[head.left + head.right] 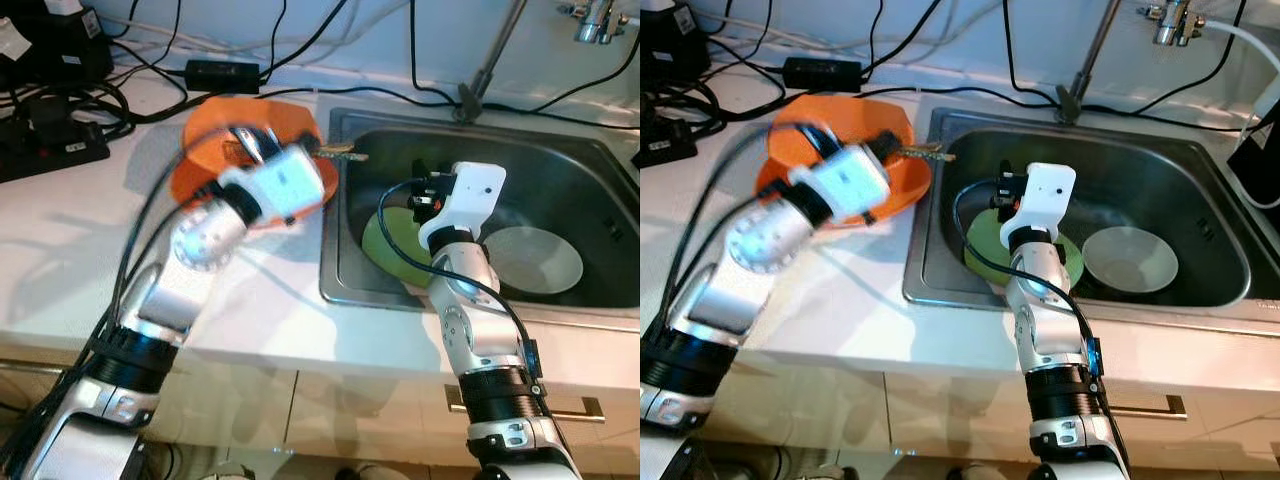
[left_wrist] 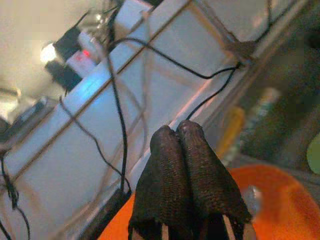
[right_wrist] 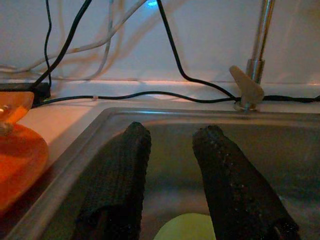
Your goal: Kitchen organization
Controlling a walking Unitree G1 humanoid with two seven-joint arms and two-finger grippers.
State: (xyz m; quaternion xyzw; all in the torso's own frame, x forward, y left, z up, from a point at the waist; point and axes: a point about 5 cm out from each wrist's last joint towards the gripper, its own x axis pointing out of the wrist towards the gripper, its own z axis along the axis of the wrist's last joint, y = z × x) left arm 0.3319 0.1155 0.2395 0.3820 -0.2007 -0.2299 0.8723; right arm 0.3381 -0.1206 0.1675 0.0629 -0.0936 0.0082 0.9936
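A: Where is each arm, seen from where we stand?

B: The left gripper [image 2: 176, 137] hangs over the orange plastic plate [image 1: 205, 150], which lies on the white counter [image 1: 60, 250] just beside the left rim of the stainless steel sink [image 1: 1200, 290]. The silver left arm is blurred. In the left wrist view its two black fingers [image 2: 165, 165] are pressed tip to tip, with nothing between them.

A: And the right?

B: The right gripper [image 3: 172, 145] is held level over the sink basin, above the round green plate [image 1: 985, 245] on the basin floor. Its fingers [image 3: 117, 175] stand apart, a clear gap between them, holding nothing; a pale green edge of that plate shows below the gap.

A: What else lies in the sink?

B: A pale, shallow bowl [image 1: 1130, 260] sits just beside the green plate, on its right. Whether the two touch cannot be told, since the arm covers the join.

A: What lies at the plate's far edge?

B: A slim utensil with a yellowish handle [image 1: 338, 152] lies across the orange plate's rim and projects over the sink's corner. Its kind cannot be made out.

A: And behind?

B: A metal tap stem [image 3: 260, 40] rises at the back of the sink. Black cables [image 1: 300, 92] trail along the counter by the wall, with a black power adapter [image 1: 222, 73] and a dark power strip [image 1: 50, 150] further left.
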